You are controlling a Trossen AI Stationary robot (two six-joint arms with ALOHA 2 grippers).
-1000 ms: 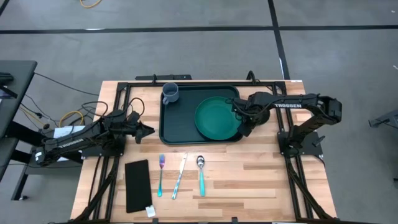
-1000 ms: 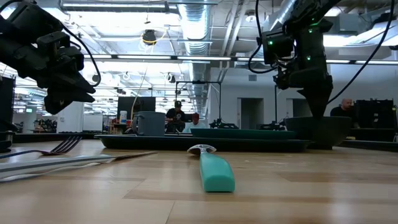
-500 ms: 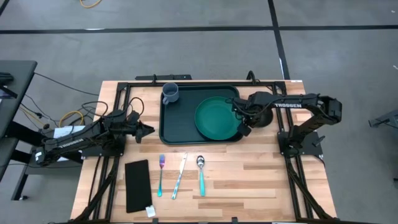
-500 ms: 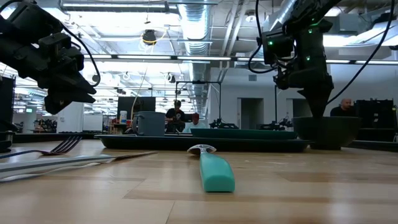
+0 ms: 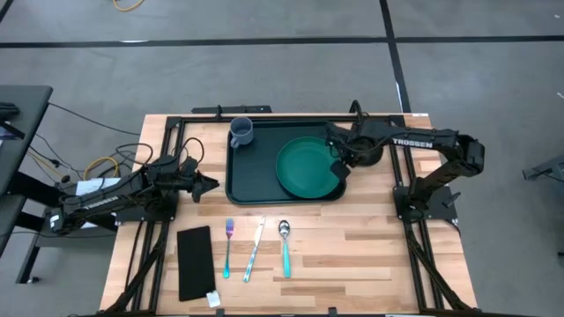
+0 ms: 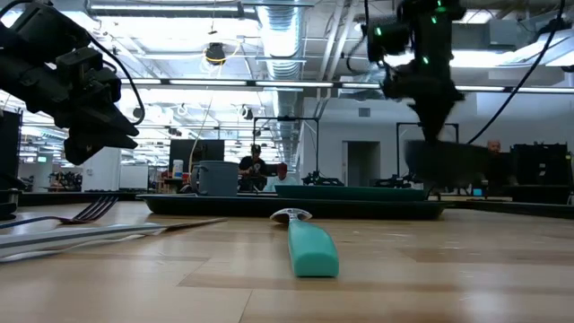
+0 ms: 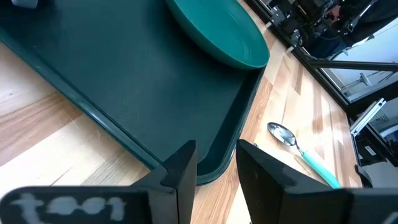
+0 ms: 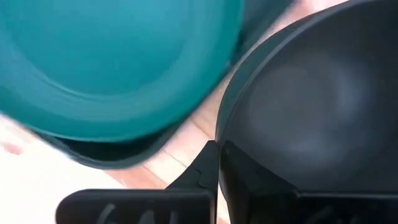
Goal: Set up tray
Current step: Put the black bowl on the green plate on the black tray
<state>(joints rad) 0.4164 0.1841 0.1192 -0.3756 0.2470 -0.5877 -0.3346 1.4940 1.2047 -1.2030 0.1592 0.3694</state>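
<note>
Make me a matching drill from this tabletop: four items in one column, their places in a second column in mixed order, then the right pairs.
Items
1. grey cup
2. green plate
3. dark bowl
4. spoon

Places
A. on the bare wood in front of the tray, right of the knife
B. held in the right gripper, lifted off the table
C. in the tray's far left corner
D. on the right half of the tray

Pairs: 1-C, 2-D, 3-B, 4-A
</note>
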